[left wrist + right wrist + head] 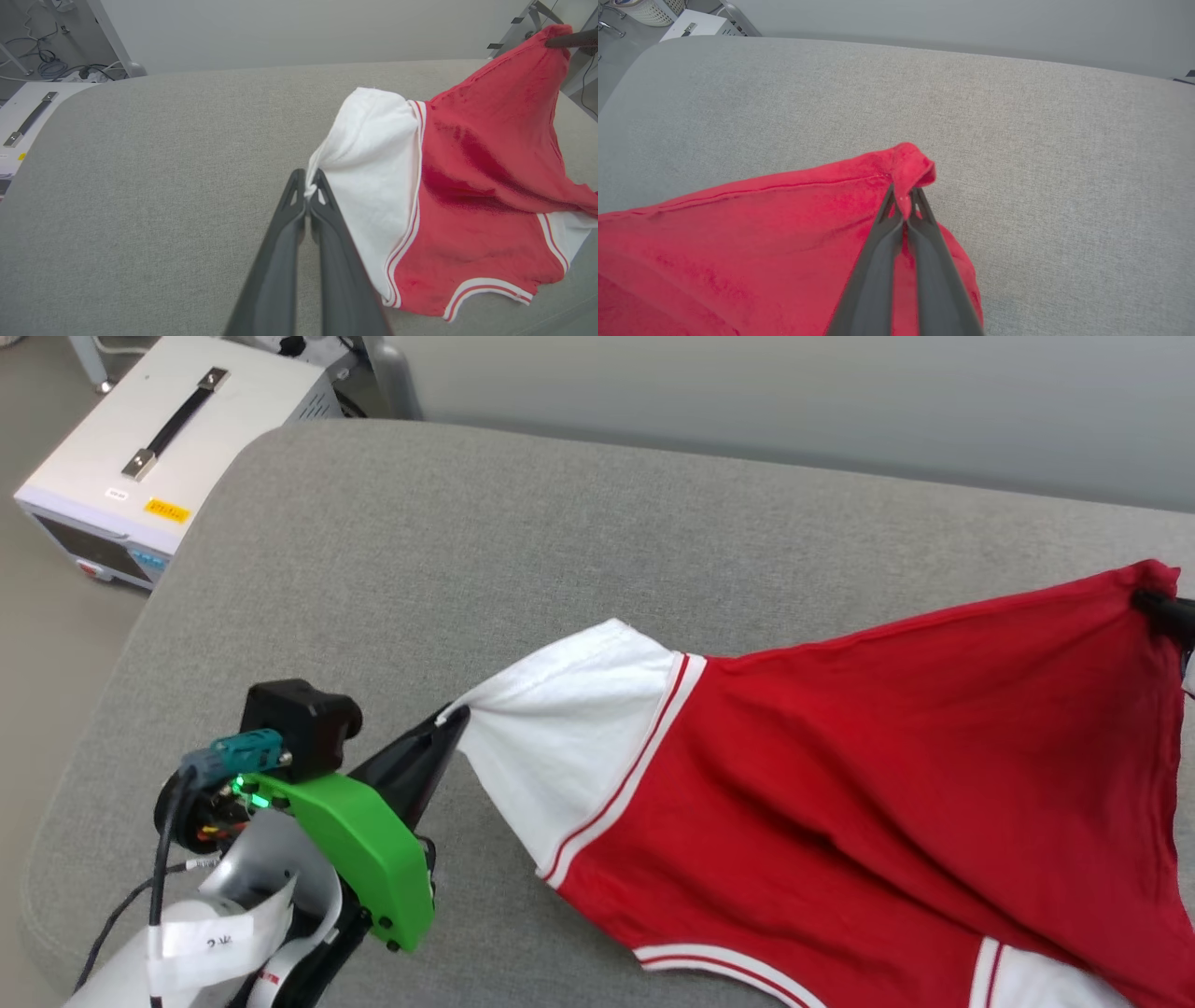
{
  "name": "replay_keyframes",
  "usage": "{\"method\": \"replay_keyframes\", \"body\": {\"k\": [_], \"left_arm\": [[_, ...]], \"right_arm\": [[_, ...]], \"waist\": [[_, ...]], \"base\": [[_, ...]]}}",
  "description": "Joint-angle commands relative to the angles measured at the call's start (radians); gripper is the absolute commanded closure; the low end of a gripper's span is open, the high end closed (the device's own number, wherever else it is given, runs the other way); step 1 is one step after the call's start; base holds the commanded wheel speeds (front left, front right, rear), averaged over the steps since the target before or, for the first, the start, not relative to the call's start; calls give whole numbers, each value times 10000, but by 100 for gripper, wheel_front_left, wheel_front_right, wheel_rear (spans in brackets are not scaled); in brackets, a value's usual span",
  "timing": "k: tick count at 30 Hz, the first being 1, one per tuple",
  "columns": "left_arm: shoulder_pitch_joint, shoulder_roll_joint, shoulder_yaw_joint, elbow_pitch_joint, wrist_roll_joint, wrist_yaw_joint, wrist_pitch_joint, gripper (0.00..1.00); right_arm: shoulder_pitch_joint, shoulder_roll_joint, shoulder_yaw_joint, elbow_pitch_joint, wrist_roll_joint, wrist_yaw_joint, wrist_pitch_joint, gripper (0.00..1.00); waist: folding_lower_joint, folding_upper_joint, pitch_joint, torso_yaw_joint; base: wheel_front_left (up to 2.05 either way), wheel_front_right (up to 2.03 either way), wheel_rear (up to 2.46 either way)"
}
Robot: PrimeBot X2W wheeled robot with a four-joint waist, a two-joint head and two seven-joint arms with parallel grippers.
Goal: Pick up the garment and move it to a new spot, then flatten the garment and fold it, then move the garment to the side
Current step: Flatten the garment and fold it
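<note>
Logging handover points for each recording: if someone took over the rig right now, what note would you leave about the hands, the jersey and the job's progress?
Hands: the left hand is shut on the edge of the garment's white sleeve. The right hand is shut on a red corner of it.
Garment: stretched between the two hands over the grey cushion. Its lower part drapes on the cushion, creased and not flat.
Done: gripped at two points and partly lifted.
Left: lay it out flat, fold it, move it to the side.
</note>
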Motion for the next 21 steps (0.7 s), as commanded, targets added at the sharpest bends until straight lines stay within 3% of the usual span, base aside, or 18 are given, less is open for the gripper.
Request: {"method": "replay_keyframes", "body": {"k": [1,15,21], "left_arm": [[-352,-40,176,-47,11,112,-200,100],[-1521,-693,1663,-278,389,573,-2229,100],[-2190,-821,2057,-316,482,544,-2736,100]], "right_arm": [[188,-93,-67,-221,129,-6,-160,100],[664,34,-810,-2495,288,-6,-942,100],[585,163,-1077,-3233,261,-6,-1233,100]], "waist": [[0,0,-603,-456],[0,0,-1302,-1321],[0,0,-1169,-1556]], "base": [[0,0,0],[0,0,0],[0,0,0]]}}
